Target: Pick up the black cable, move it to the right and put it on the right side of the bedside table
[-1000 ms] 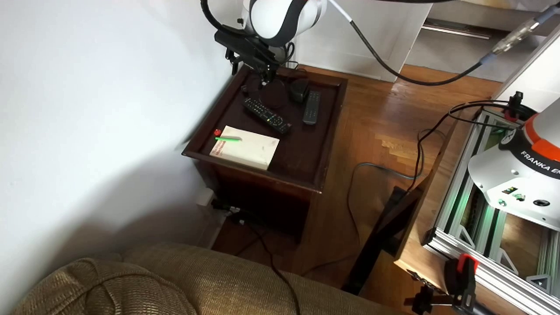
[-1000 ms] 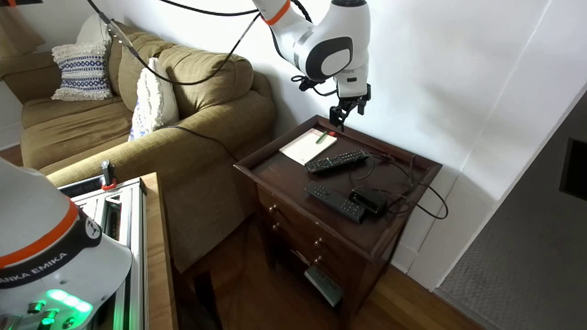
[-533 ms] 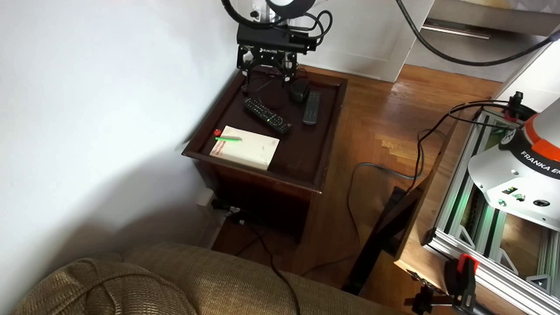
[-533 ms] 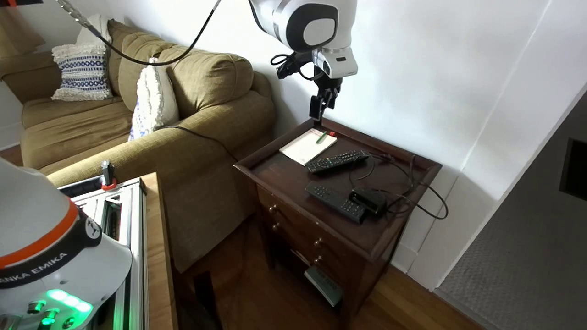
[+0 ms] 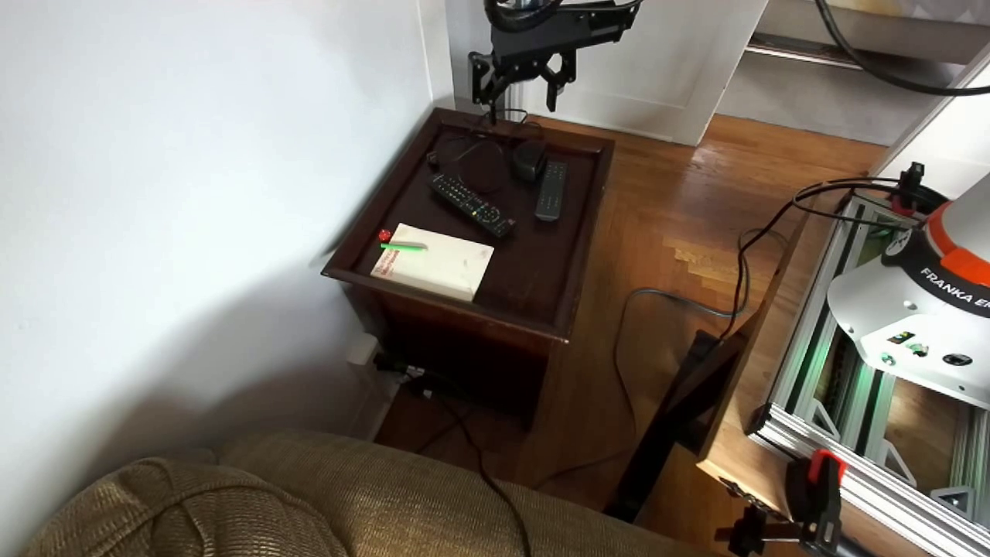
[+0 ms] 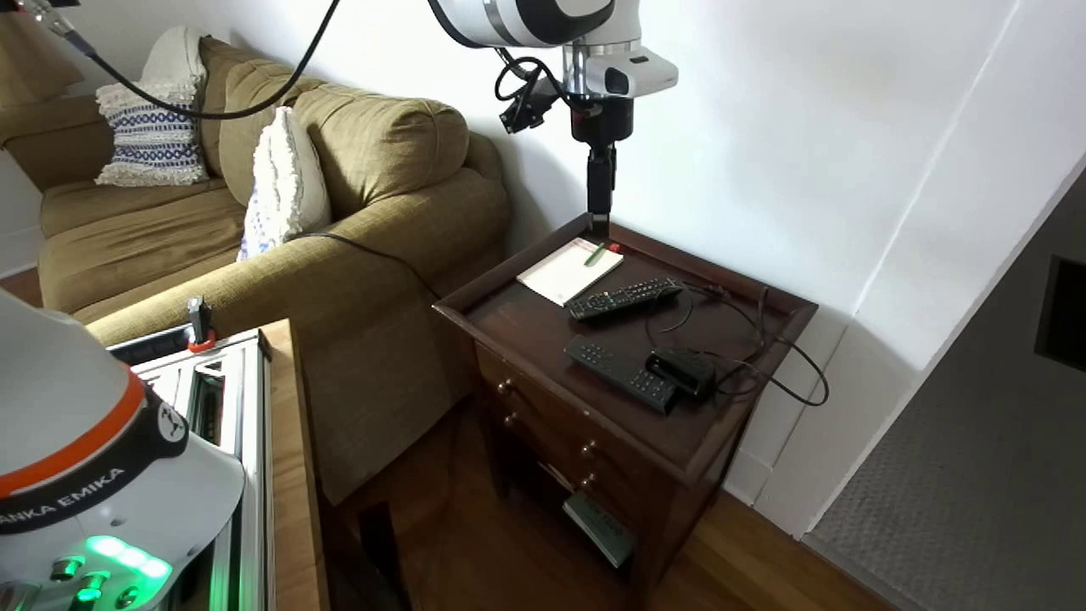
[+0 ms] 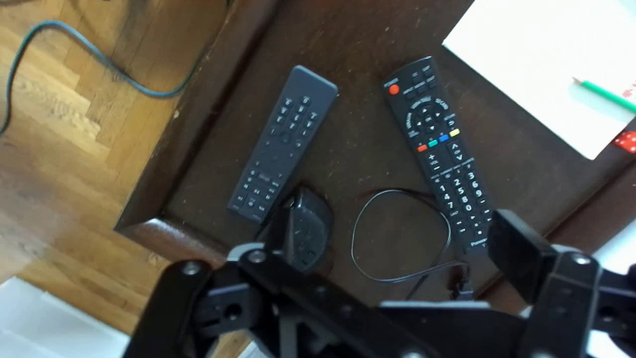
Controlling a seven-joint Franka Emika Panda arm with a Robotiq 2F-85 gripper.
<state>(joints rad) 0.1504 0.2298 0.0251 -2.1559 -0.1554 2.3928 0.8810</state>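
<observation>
Well, above the bedside table (image 7: pixel 360 134), the gripper (image 7: pixel 395 226) has its fingers spread wide and holds nothing. The black cable (image 7: pixel 392 281) lies looped on the table, with two remotes (image 7: pixel 284 141). Wood floor (image 7: pixel 114 136) is below the table.

Green pencil (image 7: pixel 607 96) on white pad (image 7: pixel 546 64), two dark remotes (image 7: pixel 284 144) (image 7: pixel 439 154), brown sofa (image 6: pixel 365 322).

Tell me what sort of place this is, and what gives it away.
Probably a home's living room. In both exterior views a tan-brown fabric sofa stands beside a dark reddish-brown wooden bedside table, and on that table lie two long, black, button-covered remote controls.
</observation>
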